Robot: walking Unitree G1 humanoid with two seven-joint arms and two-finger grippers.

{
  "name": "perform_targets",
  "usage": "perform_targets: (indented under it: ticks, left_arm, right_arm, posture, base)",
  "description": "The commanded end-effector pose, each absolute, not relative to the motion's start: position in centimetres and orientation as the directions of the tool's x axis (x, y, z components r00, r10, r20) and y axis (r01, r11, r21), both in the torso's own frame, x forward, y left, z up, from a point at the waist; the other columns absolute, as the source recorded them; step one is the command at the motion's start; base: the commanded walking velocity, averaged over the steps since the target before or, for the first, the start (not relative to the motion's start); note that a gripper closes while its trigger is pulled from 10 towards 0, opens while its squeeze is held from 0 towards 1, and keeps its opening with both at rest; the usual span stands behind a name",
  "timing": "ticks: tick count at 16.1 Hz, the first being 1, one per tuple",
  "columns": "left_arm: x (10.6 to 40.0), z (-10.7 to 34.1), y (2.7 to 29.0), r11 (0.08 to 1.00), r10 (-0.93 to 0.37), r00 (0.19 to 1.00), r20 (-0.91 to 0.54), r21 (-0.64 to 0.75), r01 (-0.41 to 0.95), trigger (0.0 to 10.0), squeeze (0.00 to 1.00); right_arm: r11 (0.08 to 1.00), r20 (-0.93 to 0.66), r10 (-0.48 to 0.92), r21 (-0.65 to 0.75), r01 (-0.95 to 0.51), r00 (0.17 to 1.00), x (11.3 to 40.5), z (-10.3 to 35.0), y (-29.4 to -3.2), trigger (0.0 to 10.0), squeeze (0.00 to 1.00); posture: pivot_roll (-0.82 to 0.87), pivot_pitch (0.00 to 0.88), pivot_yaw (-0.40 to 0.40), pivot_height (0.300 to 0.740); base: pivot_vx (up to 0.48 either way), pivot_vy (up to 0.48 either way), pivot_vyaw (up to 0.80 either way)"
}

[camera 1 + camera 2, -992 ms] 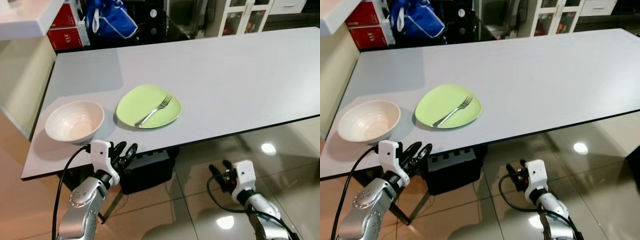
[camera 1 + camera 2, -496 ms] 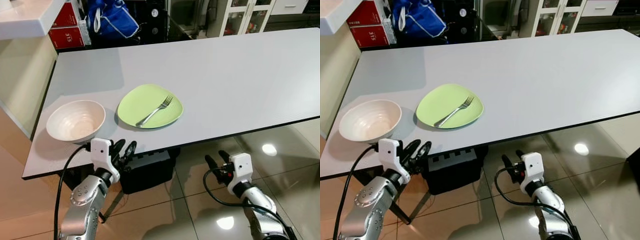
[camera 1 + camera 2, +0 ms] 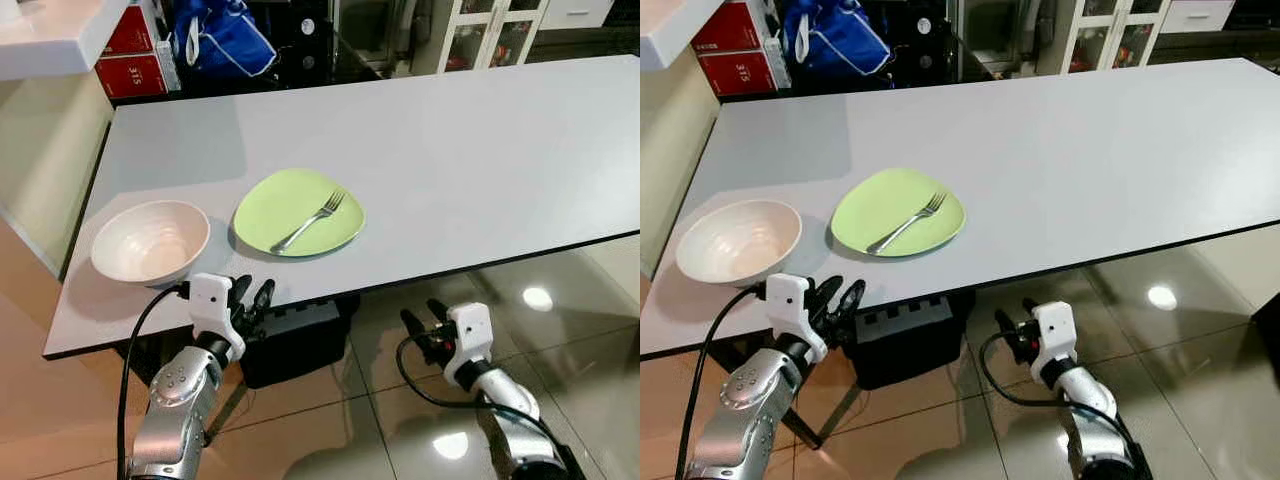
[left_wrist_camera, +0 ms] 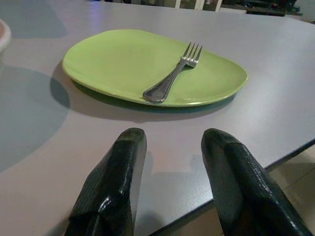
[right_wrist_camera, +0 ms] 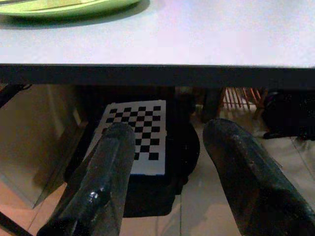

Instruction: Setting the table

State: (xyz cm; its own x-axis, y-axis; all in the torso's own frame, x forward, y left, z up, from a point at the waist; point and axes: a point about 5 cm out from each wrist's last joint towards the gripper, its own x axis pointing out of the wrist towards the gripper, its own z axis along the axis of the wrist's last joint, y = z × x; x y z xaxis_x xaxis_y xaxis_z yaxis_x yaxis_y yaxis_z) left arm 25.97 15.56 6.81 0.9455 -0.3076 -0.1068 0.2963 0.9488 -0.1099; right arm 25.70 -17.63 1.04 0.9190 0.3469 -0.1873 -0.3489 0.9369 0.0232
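A grey surface (image 3: pixel 450 150) carries a green plate (image 3: pixel 285 200) with a fork (image 3: pixel 310 221) lying across it, and a white bowl (image 3: pixel 150 242) just beside the plate toward the robot's left. The left gripper (image 3: pixel 250 301) is held at the near edge, fingers (image 4: pixel 115 184) parted and empty; the right gripper (image 3: pixel 423 325) hangs below the edge, fingers (image 5: pixel 101 184) likewise parted and empty. The step is judged a reach toward the fork; next, the left gripper would need lifting over the plate rim and closing on the handle.

Fork (image 3: pixel 308 222) on plate (image 3: pixel 270 200), bowl (image 3: pixel 150 242) left.

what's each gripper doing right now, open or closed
Left gripper: open, empty, at the table edge near the plate.
Right gripper: open, empty, below the table edge.
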Motion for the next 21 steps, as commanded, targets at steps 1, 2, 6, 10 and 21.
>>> perform_targets:
  ticks: [1,2,6,10,21]
  left_arm:
    - [26.2,6.8,15.3,0.949,-0.308,0.946,-0.107,-0.104,0.297,10.0,0.0]
    - [26.3,6.8,15.2,0.948,-0.31,0.945,-0.108,-0.111,0.298,10.0,0.0]
    - [26.4,6.8,15.0,0.946,-0.315,0.943,-0.109,-0.115,0.303,10.0,0.0]
    - [26.4,6.8,14.8,0.947,-0.312,0.944,-0.112,-0.118,0.299,10.0,0.0]
    - [26.4,6.9,14.3,0.946,-0.31,0.945,-0.108,-0.138,0.294,10.0,0.0]
  right_arm:
    - [0.94,-0.191,0.338,0.017,-0.341,0.922,25.7,0.9,-18.3,10.0,0.0]
    - [0.942,-0.2,0.332,0.018,-0.336,0.922,25.4,0.6,-18.7,10.0,0.0]
    - [0.948,-0.245,0.314,0.027,-0.318,0.917,24.2,-0.7,-19.5,10.0,0.0]
    - [0.953,-0.31,0.297,0.038,-0.3,0.903,23.7,-1.8,-19.8,10.0,0.0]
    - [0.976,-0.508,0.206,0.04,-0.216,0.836,22.3,-3.9,-21.9,10.0,0.0]
  posture:
    - [0.02,0.0,0.025,0.74]
    - [0.02,0.0,0.028,0.74]
    - [0.01,0.0,0.03,0.74]
    - [0.01,0.0,0.027,0.74]
    - [0.02,0.0,0.02,0.74]
  base:
    - [0.0,0.0,0.0]
    - [0.0,0.0,0.0]
    - [0.0,0.204,0.0]
    - [0.0,0.48,0.0]
    - [0.0,0.479,0.0]
